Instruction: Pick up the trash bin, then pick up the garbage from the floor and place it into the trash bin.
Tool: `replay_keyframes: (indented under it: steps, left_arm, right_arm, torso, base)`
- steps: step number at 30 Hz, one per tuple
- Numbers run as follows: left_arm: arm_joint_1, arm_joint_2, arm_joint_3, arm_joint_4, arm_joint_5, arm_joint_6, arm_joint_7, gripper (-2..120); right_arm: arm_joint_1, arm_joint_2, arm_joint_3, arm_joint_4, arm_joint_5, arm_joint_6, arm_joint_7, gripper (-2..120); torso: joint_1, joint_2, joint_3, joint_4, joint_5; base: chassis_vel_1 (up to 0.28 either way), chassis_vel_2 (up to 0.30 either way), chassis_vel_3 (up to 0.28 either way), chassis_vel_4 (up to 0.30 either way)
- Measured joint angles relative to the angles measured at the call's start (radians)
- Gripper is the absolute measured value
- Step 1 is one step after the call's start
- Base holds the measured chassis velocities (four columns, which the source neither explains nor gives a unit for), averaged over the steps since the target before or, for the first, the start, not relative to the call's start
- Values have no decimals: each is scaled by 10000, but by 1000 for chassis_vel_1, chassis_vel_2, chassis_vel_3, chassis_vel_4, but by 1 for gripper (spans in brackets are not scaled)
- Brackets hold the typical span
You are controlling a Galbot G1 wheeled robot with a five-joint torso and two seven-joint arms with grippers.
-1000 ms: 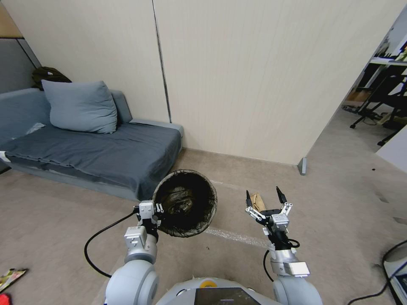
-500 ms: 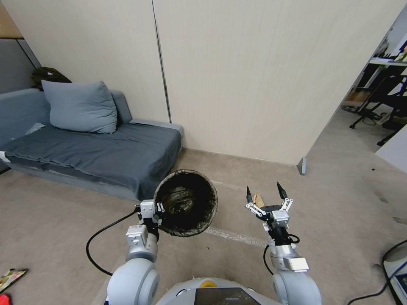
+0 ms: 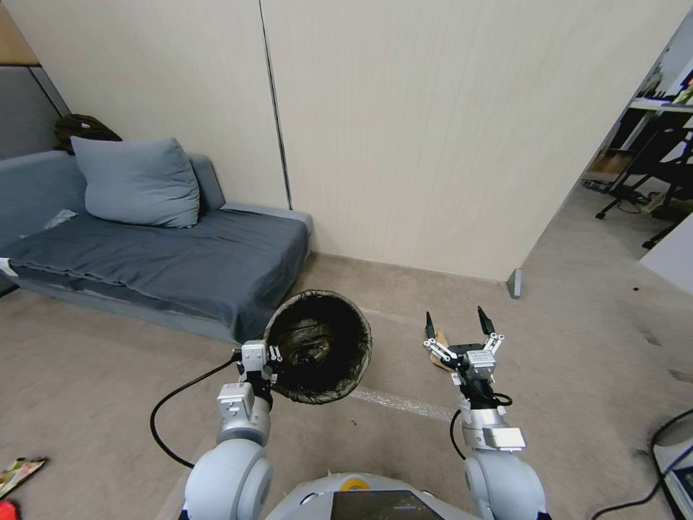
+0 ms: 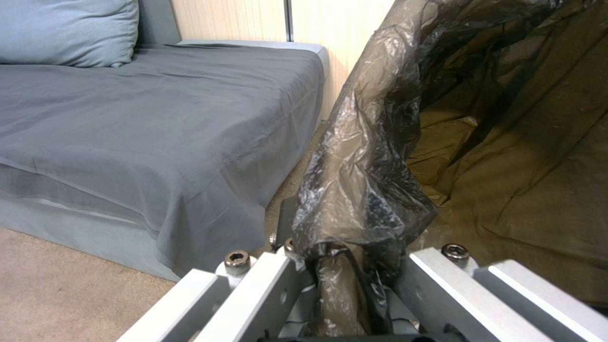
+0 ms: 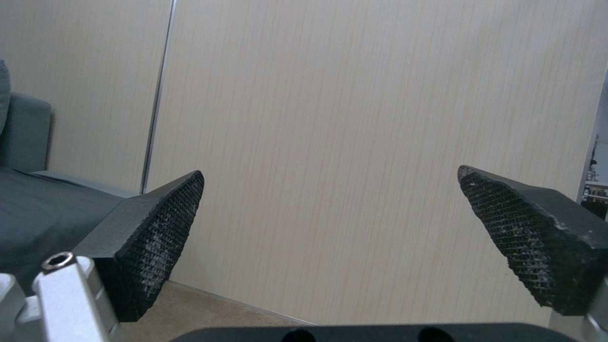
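- Head view shows the floor (image 3: 108, 375), a flat beige carpet with a shiny pale tape line (image 3: 401, 403) across it.
- A grey sofa (image 3: 180, 263) sits at about 10 o'clock, with a blue-grey pillow (image 3: 137, 182) on it.
- A tall pale wall (image 3: 433, 130) stands at 12 o'clock.
- At about 2 o'clock the room opens up, and dark chair legs (image 3: 639, 195) stand there.
- A bright bit of litter (image 3: 18, 473) lies on the carpet at 8 o'clock.
- The left gripper (image 3: 271, 359) reaches forward from the robot's left side. It is pinched tight on the left rim of the trash bin (image 3: 317, 345).
- The bin is tipped, so its dark bag-lined mouth faces the camera. It hangs in front of the sofa's corner.
- In the left wrist view, the crinkly black bag (image 4: 361, 190) is squeezed between the metal fingers (image 4: 266, 285).
- The right gripper (image 3: 458, 323) reaches forward at about 1 o'clock, pointing up and ahead. Its two black tips are spread wide apart, with nothing between them.
- A brown paper scrap (image 3: 437, 341) lies on the carpet, seen just behind the right gripper's left finger.
- In the right wrist view, the rough black pads (image 5: 158, 237) face the pale wall.
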Motion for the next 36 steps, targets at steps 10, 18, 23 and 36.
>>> replay_keyframes:
  steps: [10,18,23,36]
  left_arm:
    - [57,-19,6,-22,46,-7,0,2]
    - [90,-29,63,-61,91,-15,1,2]
    - [114,-37,36,-72,96,-23,4,2]
    - [157,-74,7,-88,100,-29,4,2]
  right_arm:
    - [-39,0,-18,-43,-12,6,1,100]
    - [270,0,37,-487,88,-329,265,100]
    - [505,0,86,-912,170,-418,375,100]
    - [1204,0,311,-1818,803,-1011,653,100]
  torso:
    - [0,0,0,0,0]
    - [0,0,0,0,0]
    - [0,0,0,0,0]
    - [0,0,0,0,0]
  base:
    - [0,0,0,0]
    - [0,0,0,0]
    - [0,0,0,0]
    - [0,0,0,0]
